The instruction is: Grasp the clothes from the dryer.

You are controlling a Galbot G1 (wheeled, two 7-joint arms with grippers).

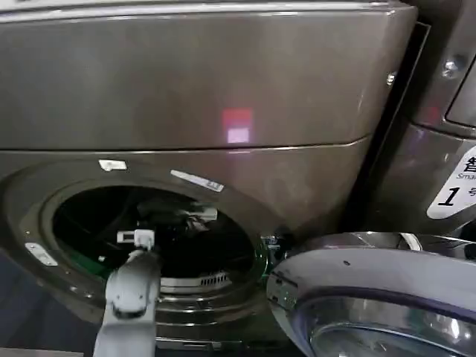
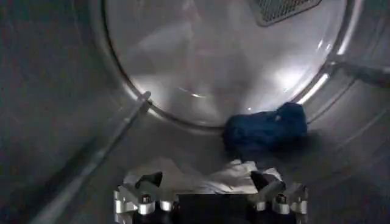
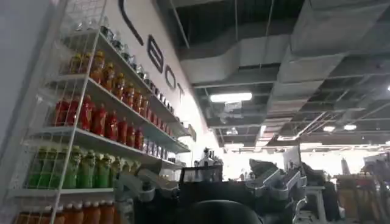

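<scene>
The dryer (image 1: 186, 89) is a bronze-grey front-loader with a small red light (image 1: 238, 123) and an open round drum mouth (image 1: 52, 223). My left arm (image 1: 132, 286) reaches into the drum. Inside, a whitish-grey fabric piece (image 2: 219, 175) lies on the drum floor between the open fingers of my left gripper (image 2: 206, 181), which has not closed on it. A dark navy fabric piece (image 2: 265, 129) lies farther in, against the drum's back wall. My right gripper (image 3: 202, 170) is away from the dryer, pointing up at a ceiling, open and holding nothing.
The round glass-windowed door (image 1: 372, 290) hangs open at the lower right of the drum mouth. A like machine (image 1: 439, 149) with a white "1" sticker (image 1: 454, 190) stands close on the right. A drum rib (image 2: 97, 158) runs beside the left gripper. Shelves of bottles (image 3: 91, 122) are near the right gripper.
</scene>
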